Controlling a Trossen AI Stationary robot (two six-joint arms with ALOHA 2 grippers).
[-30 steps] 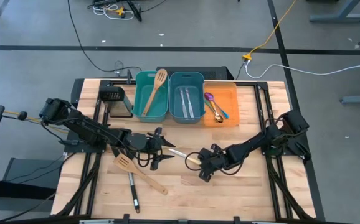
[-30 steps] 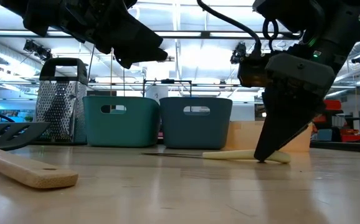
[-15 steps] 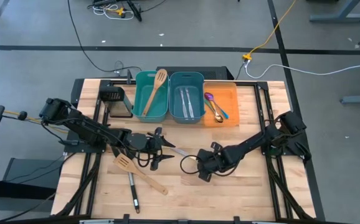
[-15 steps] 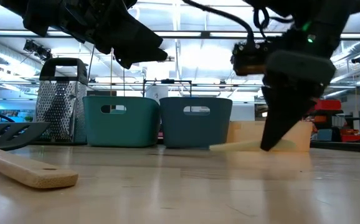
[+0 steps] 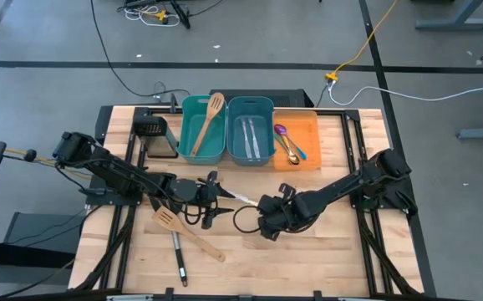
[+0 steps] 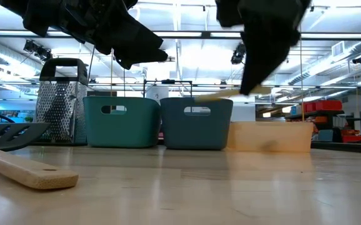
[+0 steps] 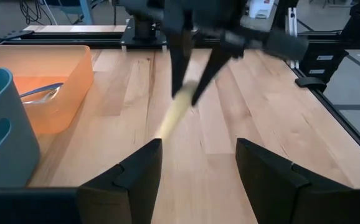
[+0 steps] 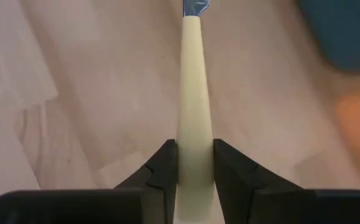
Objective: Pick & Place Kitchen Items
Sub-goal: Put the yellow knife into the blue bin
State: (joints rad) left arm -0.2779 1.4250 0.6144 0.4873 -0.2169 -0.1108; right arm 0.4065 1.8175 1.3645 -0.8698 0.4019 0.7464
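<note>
Yellow-handled knife (image 8: pixel 194 93) clamped between right gripper (image 5: pixel 266 215) fingers, lifted clear of the table (image 5: pixel 325 251), blade pointing ahead of the jaws. Left gripper (image 5: pixel 216 201) hovers just beside the blade tip, fingers apart, empty.

Three bins are counted on the table: two teal bins (image 5: pixel 201 127) (image 5: pixel 251 130) and one orange bin (image 5: pixel 308 131). Two wooden spatulas are seen, one in a teal bin (image 5: pixel 208 122) and one on the table (image 5: pixel 186 233). One black turner (image 5: pixel 177 257), one grater (image 5: pixel 153 131) and one yellow-handled knife (image 5: pixel 243 198) are counted. Three spoons (image 5: pixel 289 144) are made out in the orange bin. Two arms are present.
</note>
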